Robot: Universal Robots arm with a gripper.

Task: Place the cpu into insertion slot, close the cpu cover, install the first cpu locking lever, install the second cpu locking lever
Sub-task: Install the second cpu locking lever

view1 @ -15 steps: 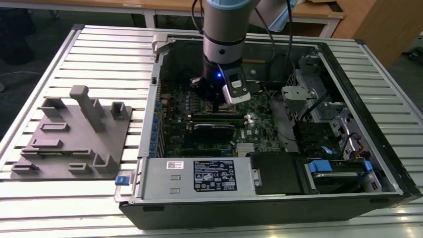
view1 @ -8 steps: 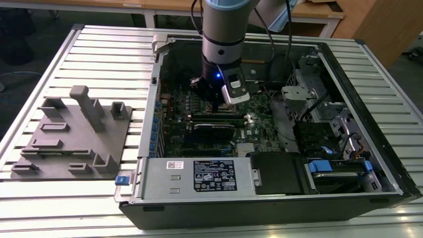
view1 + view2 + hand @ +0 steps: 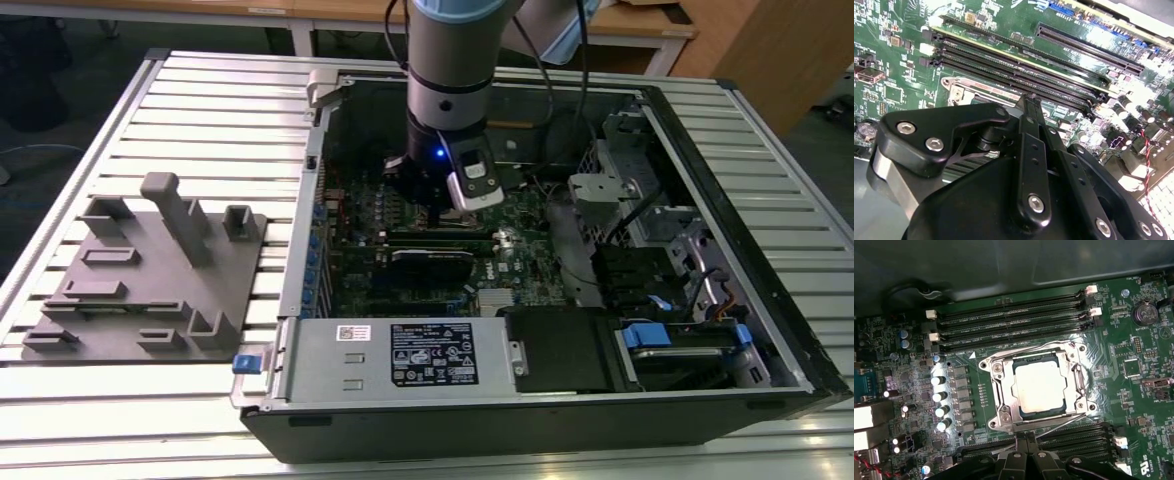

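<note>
Reached down from above into an open computer case (image 3: 561,400) lying on a slatted metal worktop (image 3: 200,90), the arm (image 3: 454,60) with its hand (image 3: 430,205) low over the green motherboard (image 3: 534,270). Seen in the first wrist view: the cpu (image 3: 1039,386), dull silver top up, seated flat in the insertion slot (image 3: 1080,381), framed by the cpu cover (image 3: 1004,390) lying down around it, square window showing the chip. Ran along the near edge of that frame a thin locking lever (image 3: 1054,424), slanting toward the hand; whether latched, could not tell. Pressed together, the fingers (image 3: 1024,442) of the hand (image 3: 1026,440), tips side by side with no gap, pinching nothing visible, just beside the socket's near edge and between it and a bank of long black memory slots (image 3: 1074,437). Lay beyond the socket a second bank of memory slots (image 3: 1009,325) with white clips. In the second wrist view, same closed fingers (image 3: 1030,115) of the hand (image 3: 1030,102) pointing down at a corner of the metal socket frame (image 3: 961,92), tips close to it; contact could not be told. Stood on the worktop at the exterior view's left, well apart from the case, a grey fixture block (image 3: 147,280) with upright posts.
</note>
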